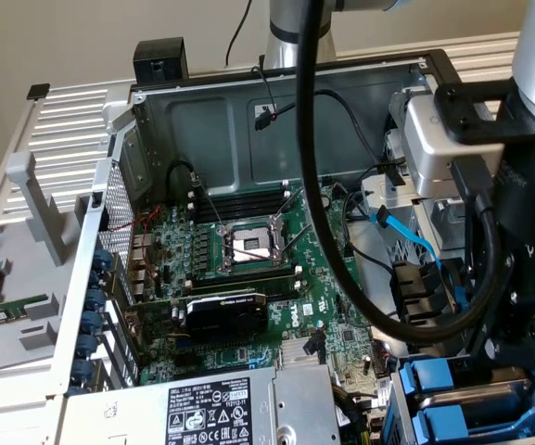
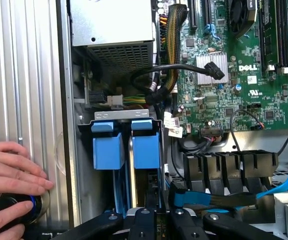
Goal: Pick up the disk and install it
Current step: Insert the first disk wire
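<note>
Open computer case point(image 1: 248, 111) sitting on worktop. Am seeing disk point(image 2: 146, 145) in blue carrier standing in drive bay, gripper point(image 2: 156, 220) hovering just above, jaws pressed nearly together, gripping nothing. Hand point(image 2: 9, 180) resting on ribbed metal outside case.

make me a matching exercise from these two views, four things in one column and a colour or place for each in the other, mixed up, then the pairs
Things
1. drive carrier tabs
2. power supply
3. processor socket
4. person's hand

Descriptions
A. middle of the green motherboard
B. bright blue, in the drive bay by the gripper
C. resting on the ribbed metal outside the case, fingers on a round black knob
D. grey box with a black-and-white label, at the exterior view's lower edge

Pairs: 1-B, 2-D, 3-A, 4-C
</note>
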